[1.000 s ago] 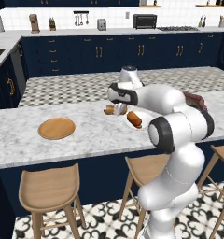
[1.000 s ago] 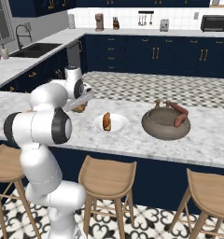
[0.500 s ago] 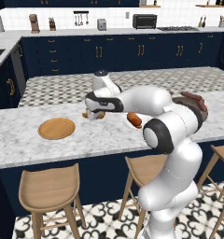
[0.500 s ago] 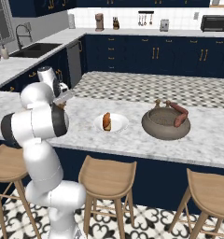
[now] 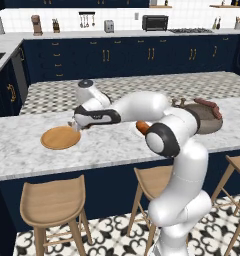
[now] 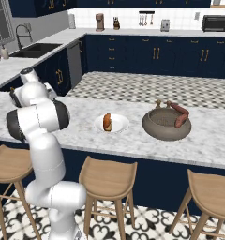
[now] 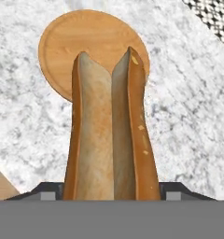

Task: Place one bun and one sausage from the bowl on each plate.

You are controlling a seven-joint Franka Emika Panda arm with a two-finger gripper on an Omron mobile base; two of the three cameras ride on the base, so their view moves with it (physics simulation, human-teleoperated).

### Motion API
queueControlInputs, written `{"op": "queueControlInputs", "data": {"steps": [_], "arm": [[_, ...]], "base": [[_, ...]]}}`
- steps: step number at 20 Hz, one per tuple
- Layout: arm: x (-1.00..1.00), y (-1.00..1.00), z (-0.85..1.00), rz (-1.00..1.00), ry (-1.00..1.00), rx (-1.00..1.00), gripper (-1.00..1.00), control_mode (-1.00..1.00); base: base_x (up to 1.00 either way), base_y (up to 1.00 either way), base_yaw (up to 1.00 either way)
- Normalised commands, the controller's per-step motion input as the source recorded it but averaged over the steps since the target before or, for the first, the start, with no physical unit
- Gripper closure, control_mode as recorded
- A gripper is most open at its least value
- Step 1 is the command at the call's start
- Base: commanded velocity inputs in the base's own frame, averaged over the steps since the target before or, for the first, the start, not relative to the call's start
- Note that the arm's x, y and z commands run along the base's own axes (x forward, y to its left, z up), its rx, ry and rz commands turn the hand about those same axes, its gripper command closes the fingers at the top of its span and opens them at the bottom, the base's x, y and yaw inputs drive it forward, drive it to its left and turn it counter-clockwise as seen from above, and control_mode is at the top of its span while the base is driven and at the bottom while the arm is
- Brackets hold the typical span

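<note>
The claw (image 5: 76, 125) is closed on a split bun (image 7: 109, 130), holding it around its middle over the counter (image 5: 107, 147). The bun's long side runs straight out from the claw, and its far end points at the wooden plate (image 7: 62, 51), likely just above its near edge. The white plate (image 6: 119, 124) with a sausage (image 6: 106, 121) sits between the wooden plate and the bowl (image 6: 166, 125).

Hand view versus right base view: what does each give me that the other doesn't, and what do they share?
Hand view: a split bun gripped in the hand, with the tan wooden plate beyond it. Right base view: the white plate carrying one brown food piece, and the stone bowl with a sausage on its rim. Shared: the marble counter.
</note>
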Motion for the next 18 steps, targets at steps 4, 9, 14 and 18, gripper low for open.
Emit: {"op": "queueControlInputs", "data": {"steps": [4, 9, 14, 18], "arm": [[-0.41, 0.2, -0.54, 0.0, -0.11, 0.34, 1.0, -1.0], [0.0, 0.81, -0.15, 0.0, -0.01, 0.11, 1.0, -1.0], [0.0, 0.65, -0.08, 0.0, 0.01, 0.0, 1.0, -1.0], [0.22, 0.49, -0.14, 0.0, 0.0, 0.0, 1.0, -1.0]], "base": [[0.0, 0.0, 0.0], [0.0, 0.0, 0.0], [0.0, 0.0, 0.0], [0.0, 0.0, 0.0]]}}
